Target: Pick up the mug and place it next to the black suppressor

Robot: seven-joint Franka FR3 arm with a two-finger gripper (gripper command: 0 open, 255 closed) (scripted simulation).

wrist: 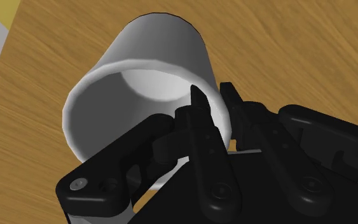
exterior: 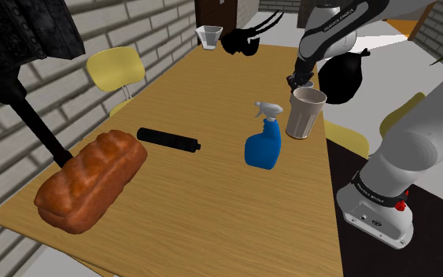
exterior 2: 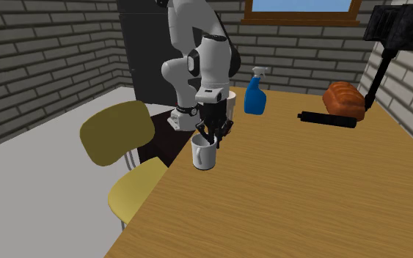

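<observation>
Fingers [wrist: 199, 121] of the claw [wrist: 213, 95] pinch the white mug [wrist: 165, 44] by its wall, one inside the rim, one outside. Mug stands on the table [exterior 2: 285, 190], near the stand-side edge. Black suppressor [exterior: 169, 140] lies well apart, toward the shoulder view's left, past the blue spray bottle [exterior: 263, 148]. Its long axis points roughly back at the bottle. Judgement: carry leftward, set down beside its long side.

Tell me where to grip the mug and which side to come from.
Grip the mug by its rim wall, coming down from above. It stands upright on the table with its mouth open upward and its handle off to one side, so the thin wall is likely the easiest pinch: one finger inside, one outside. The wrist view shows the tool placed just so.
</observation>
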